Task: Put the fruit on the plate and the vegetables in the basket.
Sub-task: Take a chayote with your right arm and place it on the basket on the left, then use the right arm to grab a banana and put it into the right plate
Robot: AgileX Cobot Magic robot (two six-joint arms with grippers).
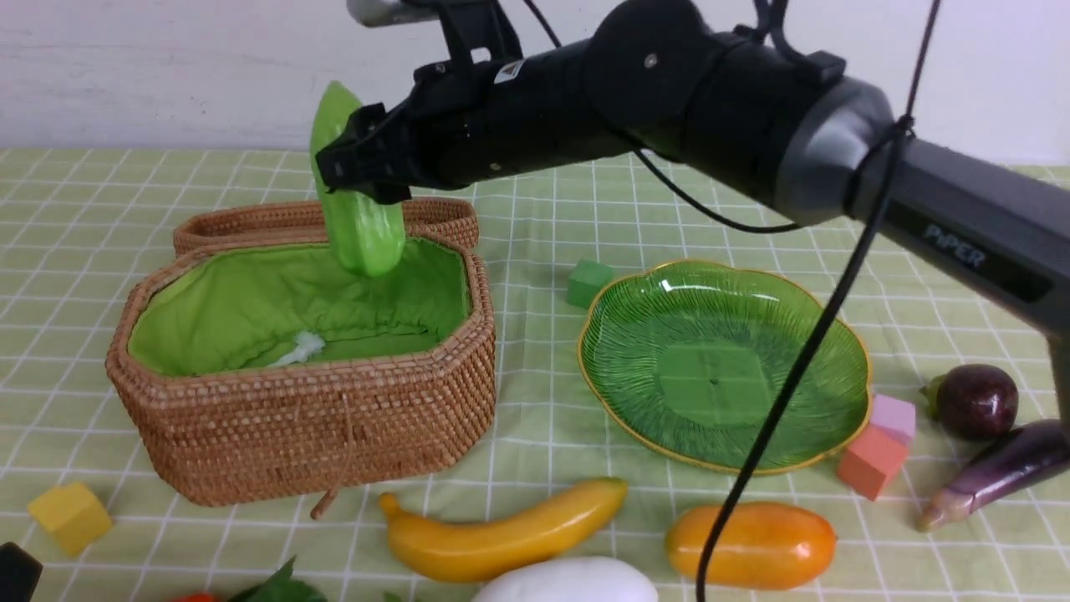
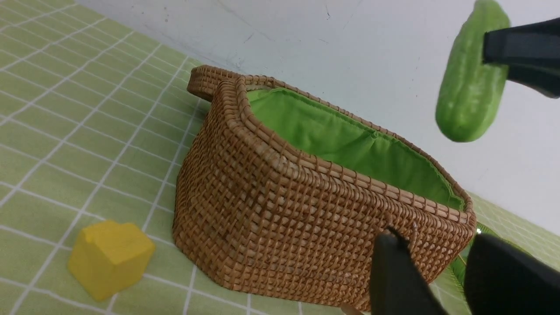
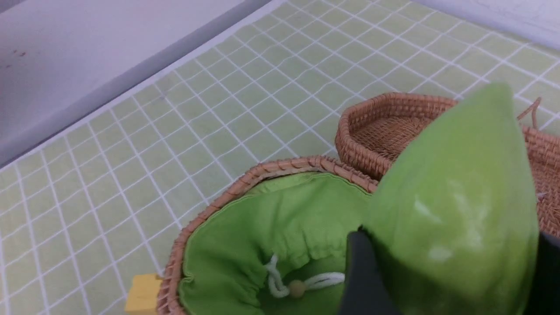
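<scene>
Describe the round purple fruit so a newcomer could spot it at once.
Find the green glass plate right of the basket. Beyond its right rim, past the pink cube, sits the fruit. It is round and near-black, unlike the long eggplant beside it.

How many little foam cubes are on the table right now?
4: yellow cube front-left of the basket; green cube near the plate's far-left rim; pink cube and coral cube together at its front-right rim. The arm may hide others.

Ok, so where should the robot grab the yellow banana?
Probably the banana is best gripped at its thick middle, coming straight down from above. It lies flat, stretching left to right, so a grip can close across its narrow width.
</scene>
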